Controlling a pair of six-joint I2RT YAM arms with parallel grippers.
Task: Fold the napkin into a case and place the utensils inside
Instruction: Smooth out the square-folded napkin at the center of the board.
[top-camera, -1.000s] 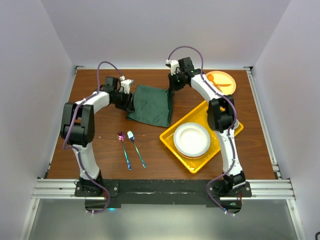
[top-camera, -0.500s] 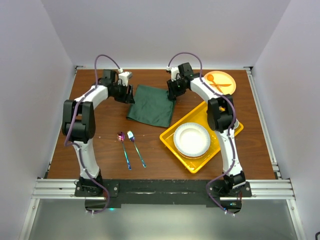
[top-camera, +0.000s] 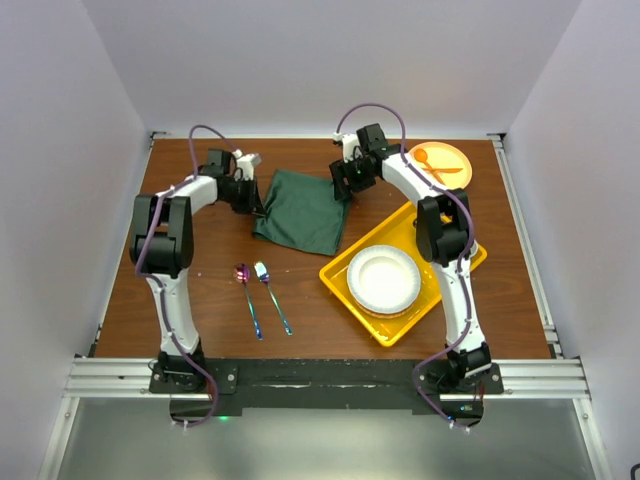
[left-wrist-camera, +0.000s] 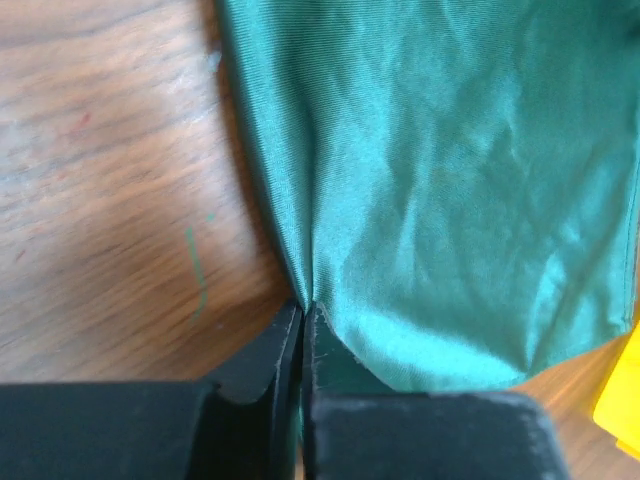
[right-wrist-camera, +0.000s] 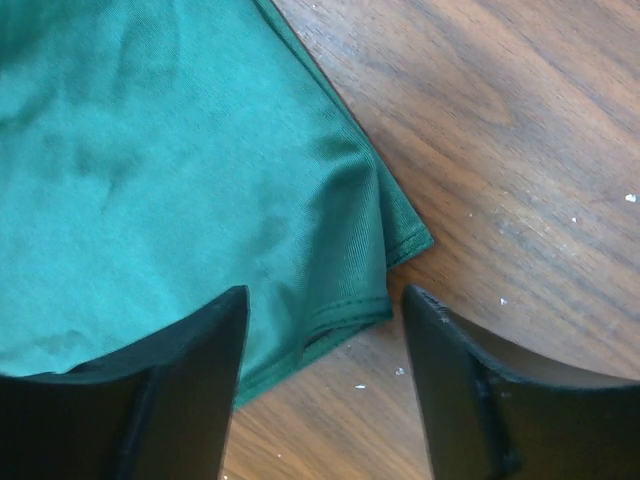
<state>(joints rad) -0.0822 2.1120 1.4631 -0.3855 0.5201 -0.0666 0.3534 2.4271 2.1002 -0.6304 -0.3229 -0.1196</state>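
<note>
The dark green napkin (top-camera: 303, 210) lies folded on the table's far middle. My left gripper (top-camera: 257, 197) is at its left edge. In the left wrist view that gripper (left-wrist-camera: 303, 310) is shut, with a pinch of the napkin (left-wrist-camera: 450, 180) between its jaws. My right gripper (top-camera: 341, 183) stands at the cloth's far right corner. In the right wrist view it (right-wrist-camera: 325, 300) is open, and the hemmed corner of the napkin (right-wrist-camera: 170, 170) lies loose between its fingers. The iridescent spoon (top-camera: 250, 305) and fork (top-camera: 275, 305) lie side by side nearer the front.
A yellow tray (top-camera: 340, 270) with a white plate (top-camera: 383, 278) on it sits to the right of the napkin; its corner (left-wrist-camera: 622, 390) shows in the left wrist view. An orange plate (top-camera: 441, 162) with an orange spoon and fork is at the far right.
My right gripper has opened and let the napkin's corner drop flat. My left gripper has closed on the napkin's left edge.
</note>
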